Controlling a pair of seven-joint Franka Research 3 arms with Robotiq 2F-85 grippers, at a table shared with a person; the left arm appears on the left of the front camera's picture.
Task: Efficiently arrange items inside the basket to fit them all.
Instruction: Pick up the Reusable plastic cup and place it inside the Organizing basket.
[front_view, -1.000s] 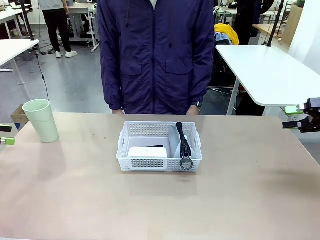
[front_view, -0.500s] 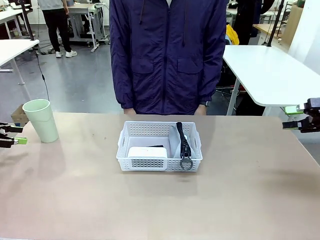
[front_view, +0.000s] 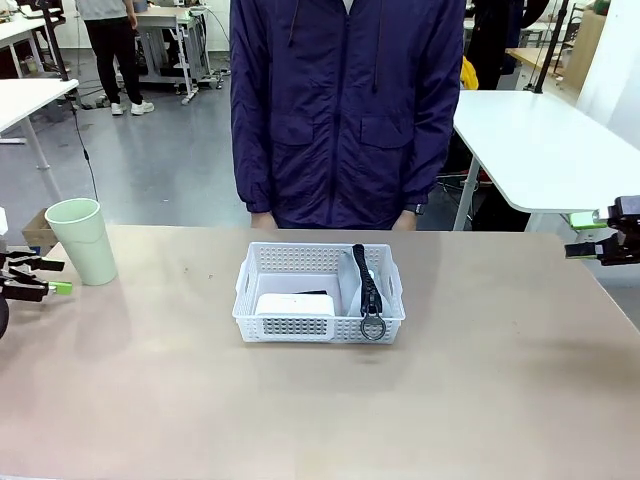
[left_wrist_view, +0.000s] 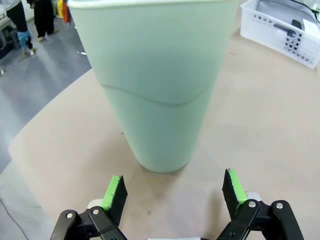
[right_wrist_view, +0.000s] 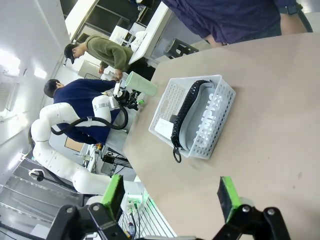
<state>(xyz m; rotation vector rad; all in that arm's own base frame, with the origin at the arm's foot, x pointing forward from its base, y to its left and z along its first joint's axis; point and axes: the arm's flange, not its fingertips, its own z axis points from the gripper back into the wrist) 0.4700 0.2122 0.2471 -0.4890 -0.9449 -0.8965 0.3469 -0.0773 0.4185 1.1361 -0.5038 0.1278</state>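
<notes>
Even, bright overhead lighting; soft shadow beneath the basket (front_view: 320, 300) on the bench (front_view: 320, 400); wrist views show wide-angle edge distortion; focus sharp

L gripper (left_wrist_view: 173, 192) wide apart, green cup (left_wrist_view: 160, 80) just ahead, upright

Front view faces person across table; left wrist close on cup (left_wrist_view: 160, 80); all share basket (front_view: 320, 292).

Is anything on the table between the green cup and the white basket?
No. In the front view, only bare tabletop lies between the pale green cup and the basket.
</notes>
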